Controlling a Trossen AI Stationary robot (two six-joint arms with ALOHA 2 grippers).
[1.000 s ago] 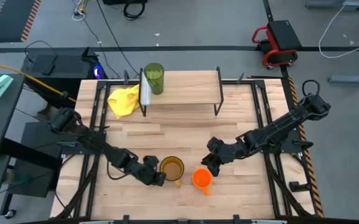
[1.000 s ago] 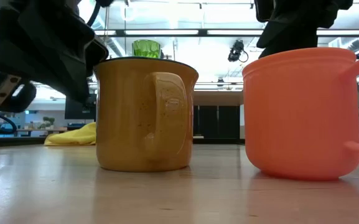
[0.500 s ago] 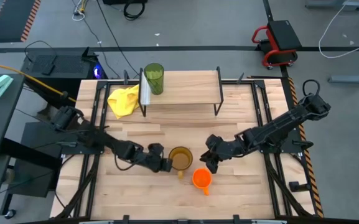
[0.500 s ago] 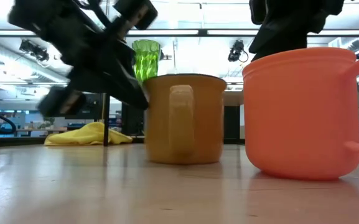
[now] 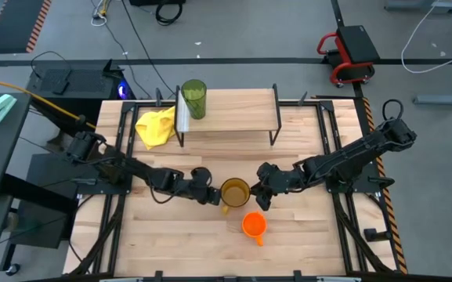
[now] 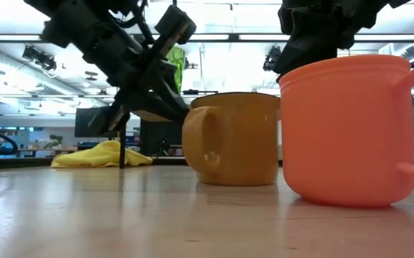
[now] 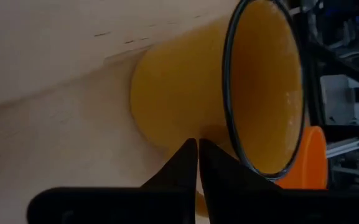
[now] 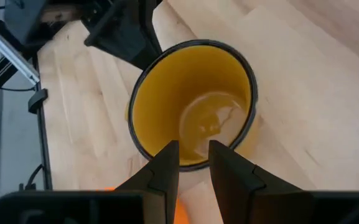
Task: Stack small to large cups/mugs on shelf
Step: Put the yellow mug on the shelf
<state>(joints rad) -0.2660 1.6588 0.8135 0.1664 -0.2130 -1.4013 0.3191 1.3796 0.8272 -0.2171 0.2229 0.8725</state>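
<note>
The yellow-brown mug [image 5: 235, 192] is wide, glossy ochre inside and out with a thin dark rim, its handle on the side toward the table's front edge; it stands upright directly between the two claws. The left gripper [image 5: 210, 196] is clenched, fingers pressed together with nothing between them, their tips touching the mug's outer wall [image 7: 167, 112] just below the rim. The right gripper [image 5: 260, 196] hangs on the mug's opposite side, fingers slightly parted over the rim [image 8: 195, 102] and grasping nothing. The small orange mug [image 5: 254, 225] sits just in front of the right gripper, handle pointing toward the front edge, apart from the yellow-brown one. The green tumbler [image 5: 193, 99], tall and translucent, stands on one end of the shelf [image 5: 233, 110], well beyond both claws; a crumpled yellow cloth [image 5: 156, 127] lies beside that shelf. No writing can be read on any vessel. The table [image 5: 304, 243] is pale wooden planking; beyond it lie grey floor, cables and a red-framed cart [image 5: 349, 51]; the low view shows a ceiling with strip lights.
</note>
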